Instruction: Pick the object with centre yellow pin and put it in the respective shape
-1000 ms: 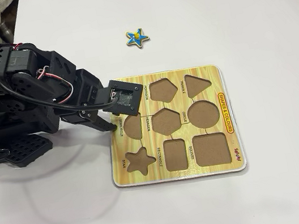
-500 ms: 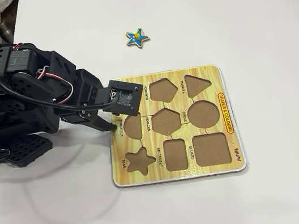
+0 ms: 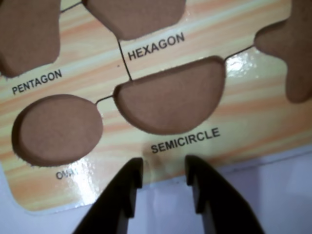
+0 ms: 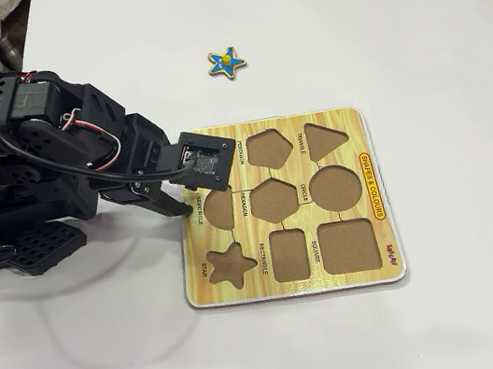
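My end effector is slightly parted, empty, over the board edge just short of the semicircle cut-out. Pick step not begun, imo. Star cut-out sits beside it; blue star lies well beyond on the bench. Next: reach over, grip the knob.

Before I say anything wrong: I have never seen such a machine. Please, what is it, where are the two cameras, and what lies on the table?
The black machine is a small robot arm; its two-finger gripper is the part that grasps. One picture comes from a fixed camera looking down on the white table. The other comes from a camera on the arm's wrist, so you see the two dark fingers from close by, slightly apart and holding nothing. Below them lies a yellow puzzle board with brown cut-outs; the close picture shows the one labelled SEMICIRCLE. The star cut-out is empty. A blue star piece with a yellow knob lies on the table, apart from the board.
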### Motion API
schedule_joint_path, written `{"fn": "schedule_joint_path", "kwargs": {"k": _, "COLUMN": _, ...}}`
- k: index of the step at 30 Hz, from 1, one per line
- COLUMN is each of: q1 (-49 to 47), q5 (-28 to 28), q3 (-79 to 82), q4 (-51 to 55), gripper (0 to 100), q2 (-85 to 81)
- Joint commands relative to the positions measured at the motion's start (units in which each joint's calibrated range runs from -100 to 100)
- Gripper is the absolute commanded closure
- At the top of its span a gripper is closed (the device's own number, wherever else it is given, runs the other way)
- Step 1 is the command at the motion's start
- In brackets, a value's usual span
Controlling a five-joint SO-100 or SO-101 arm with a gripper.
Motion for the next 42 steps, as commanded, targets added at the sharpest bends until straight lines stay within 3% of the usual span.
{"fn": "schedule_joint_path", "kwargs": {"k": 1, "q1": 0.19, "q5": -0.26, "q3": 0.9, "q4": 1.64, "gripper": 89, "q2": 1.03}}
{"fn": "schedule_joint_path", "kwargs": {"k": 14, "q1": 0.0, "q5": 0.06, "q3": 0.09, "q4": 1.03, "gripper": 89, "q2": 1.95}}
{"fn": "schedule_joint_path", "kwargs": {"k": 33, "q1": -0.88, "q5": 0.22, "q3": -29.5, "q4": 2.07, "gripper": 89, "q2": 28.81}}
{"fn": "schedule_joint_path", "kwargs": {"k": 42, "q1": -14.94, "q5": -0.26, "q3": -45.95, "q4": 7.95, "gripper": 89, "q2": 39.94}}
